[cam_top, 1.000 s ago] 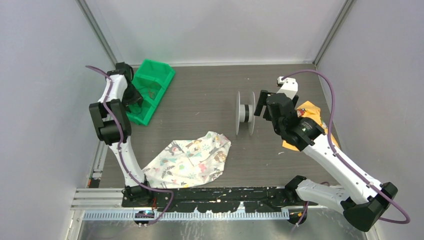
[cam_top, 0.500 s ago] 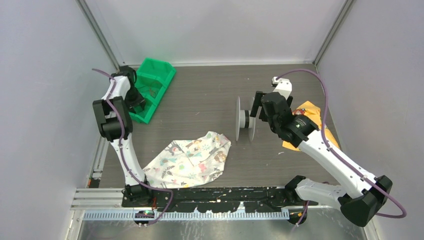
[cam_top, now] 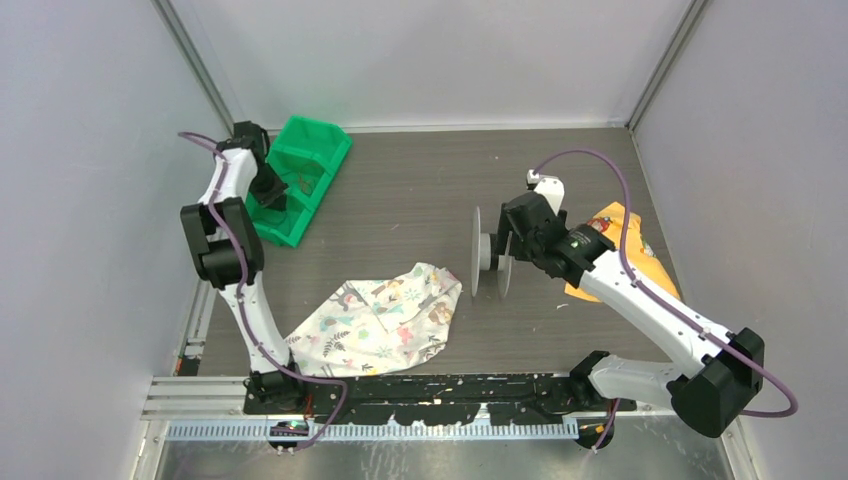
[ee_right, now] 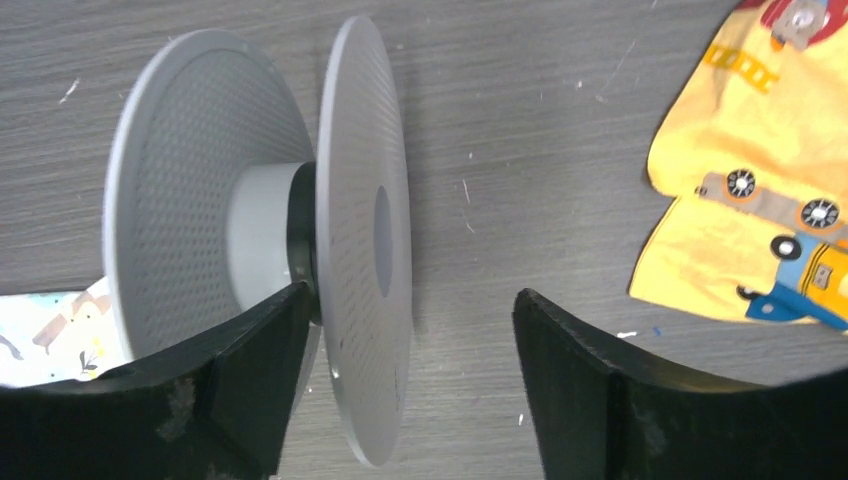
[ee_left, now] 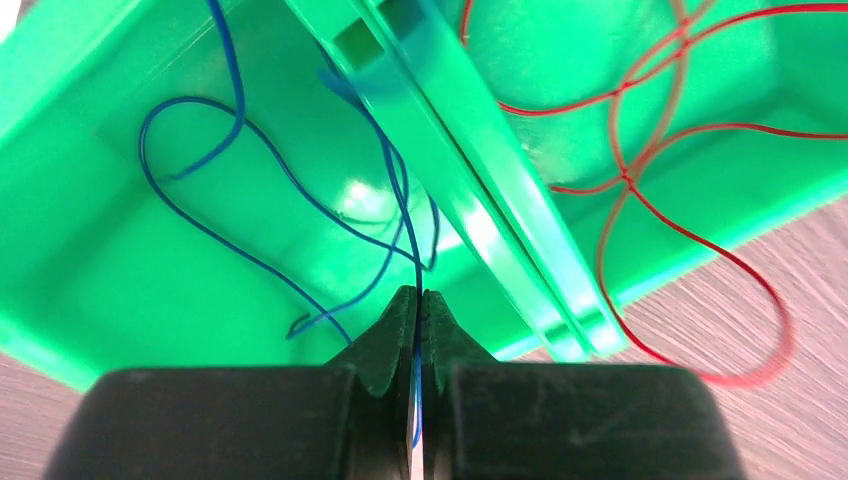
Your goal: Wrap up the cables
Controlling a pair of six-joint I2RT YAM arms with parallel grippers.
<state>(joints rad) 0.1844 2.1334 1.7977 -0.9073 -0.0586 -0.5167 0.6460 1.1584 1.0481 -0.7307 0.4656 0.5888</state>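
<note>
Thin blue cables lie in loose loops inside the left compartment of a green bin. My left gripper is shut on one strand of them, which runs up from between its jaws. In the top view that gripper hangs over the bin. A pale grey two-disc spool stands on edge mid-table, with no wire visible on it. My right gripper is open and straddles the spool's right disc: one finger sits between the discs by the hub, the other outside.
Red wire loops in the bin's other compartment and spills onto the table. A patterned white cloth lies near the front, just left of the spool. A yellow printed cloth lies under my right arm. Enclosure walls stand close on both sides.
My left gripper has closed on the blue strand in the bin. My right gripper has moved left onto the spool, its jaws now around the right disc and slightly narrower.
</note>
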